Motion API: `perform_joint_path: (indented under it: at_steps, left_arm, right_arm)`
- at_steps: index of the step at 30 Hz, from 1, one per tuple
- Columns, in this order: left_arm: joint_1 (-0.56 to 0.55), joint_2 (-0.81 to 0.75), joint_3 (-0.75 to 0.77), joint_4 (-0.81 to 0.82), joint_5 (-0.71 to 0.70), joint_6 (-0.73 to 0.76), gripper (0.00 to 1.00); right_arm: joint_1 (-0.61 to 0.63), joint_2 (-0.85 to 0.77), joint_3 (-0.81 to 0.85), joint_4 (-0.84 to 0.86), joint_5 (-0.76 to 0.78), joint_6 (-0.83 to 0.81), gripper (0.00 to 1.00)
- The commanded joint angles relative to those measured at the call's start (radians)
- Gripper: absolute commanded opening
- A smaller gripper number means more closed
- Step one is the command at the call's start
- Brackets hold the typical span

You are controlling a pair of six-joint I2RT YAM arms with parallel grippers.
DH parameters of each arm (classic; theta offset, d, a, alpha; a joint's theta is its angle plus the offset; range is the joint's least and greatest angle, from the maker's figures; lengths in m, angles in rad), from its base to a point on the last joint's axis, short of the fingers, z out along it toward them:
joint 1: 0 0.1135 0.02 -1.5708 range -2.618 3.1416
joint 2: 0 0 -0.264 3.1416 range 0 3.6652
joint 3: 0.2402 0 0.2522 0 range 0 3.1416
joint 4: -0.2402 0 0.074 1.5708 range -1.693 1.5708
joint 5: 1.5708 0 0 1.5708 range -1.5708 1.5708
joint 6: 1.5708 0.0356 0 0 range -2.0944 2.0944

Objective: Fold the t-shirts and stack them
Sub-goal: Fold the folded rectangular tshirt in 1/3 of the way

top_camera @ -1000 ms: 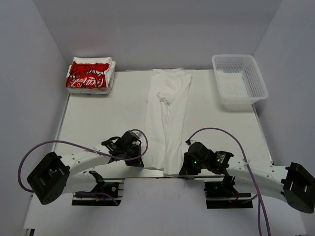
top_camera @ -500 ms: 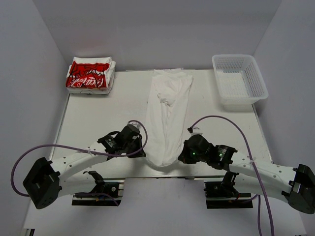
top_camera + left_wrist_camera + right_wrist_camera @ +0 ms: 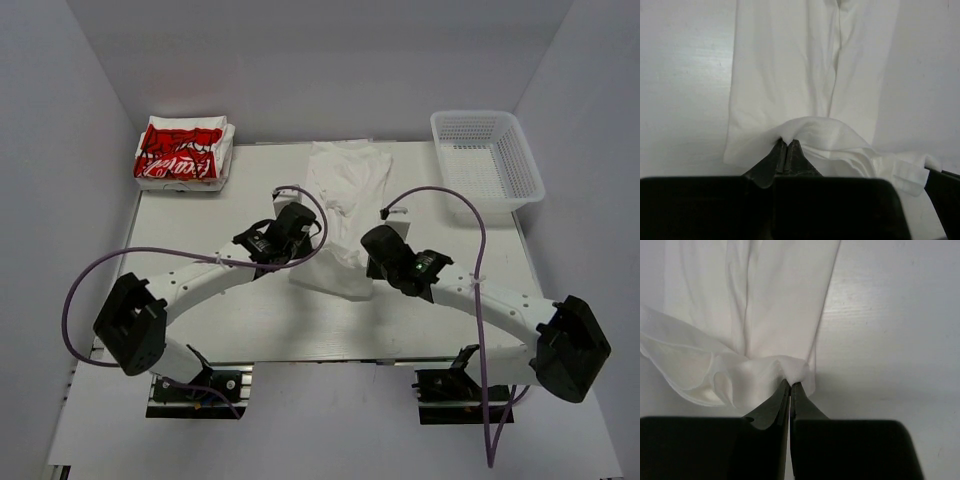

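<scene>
- White t-shirt point(image 3: 348, 190) lies as a long narrow strip at centre of the top view, with one end at the upper edge of the bench point(image 3: 200, 300). Its sides look already folded in.
- Done so far: one folded stack point(image 3: 183, 152) with red print sits at upper left of the top view. The basket point(image 3: 495, 208) is at upper right, well apart from both.
- Step in hand, as I read it: the end-to-end half fold. The lifted end is not yet laid down.
- Left pincer point(image 3: 786, 147): jaws fully closed, pinching the left corner of the lifted end, with cloth bunched over the tips.
- Right pincer point(image 3: 790, 387): same, clamped tight on the right corner.
- Left to do, by my guess: carry the end further up the frame, drop it, maybe fold once more, then move the shirt onto the stack.
- Versus a second back: the gripped end was at lower centre of the top view, at the bench edge. Now both pincers are at mid-frame and the lower part of the strip is doubled over itself. Stack and basket are unchanged.
</scene>
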Motion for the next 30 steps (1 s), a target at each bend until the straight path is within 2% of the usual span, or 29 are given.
perform_joint_path:
  at_steps: [1,5,10,15,22,23,24,25,26,27,28,29,30]
  left_arm:
    - [0.033,0.073,0.100,0.024,-0.117,0.067,0.00]
    - [0.073,0.175,0.183,0.052,-0.127,0.113,0.00]
    - [0.118,0.273,0.291,0.098,-0.104,0.183,0.00]
    - [0.149,0.367,0.383,0.135,-0.081,0.242,0.00]
    - [0.190,0.515,0.519,0.135,-0.059,0.285,0.00]
    - [0.199,0.531,0.519,0.135,-0.059,0.285,0.04]
    - [0.210,0.560,0.535,0.144,-0.059,0.285,0.14]
    - [0.210,0.577,0.562,0.144,-0.059,0.294,0.32]
    - [0.222,0.592,0.587,0.133,-0.071,0.294,0.45]
    - [0.222,0.607,0.611,0.116,-0.071,0.294,0.59]
    - [0.236,0.632,0.658,0.092,-0.071,0.294,0.78]
    - [0.236,0.632,0.677,0.083,-0.062,0.317,0.87]
    - [0.247,0.632,0.691,0.083,-0.053,0.329,0.96]
  right_arm:
    - [-0.048,0.042,0.075,0.097,0.068,-0.106,0.00]
    - [-0.117,0.079,0.102,0.204,0.031,-0.180,0.00]
    - [-0.196,0.203,0.197,0.226,-0.027,-0.277,0.00]
    - [-0.256,0.297,0.225,0.321,-0.090,-0.334,0.00]
    - [-0.325,0.481,0.372,0.270,-0.126,-0.341,0.00]
    - [-0.341,0.502,0.383,0.290,-0.126,-0.352,0.00]
    - [-0.347,0.519,0.392,0.307,-0.130,-0.358,0.01]
    - [-0.362,0.548,0.420,0.301,-0.141,-0.375,0.09]
    - [-0.367,0.579,0.435,0.290,-0.139,-0.377,0.28]
    - [-0.373,0.596,0.497,0.266,-0.142,-0.377,0.34]
    - [-0.377,0.620,0.519,0.226,-0.142,-0.383,0.43]
    - [-0.381,0.633,0.565,0.205,-0.142,-0.381,0.57]
    - [-0.382,0.633,0.575,0.189,-0.142,-0.381,0.63]
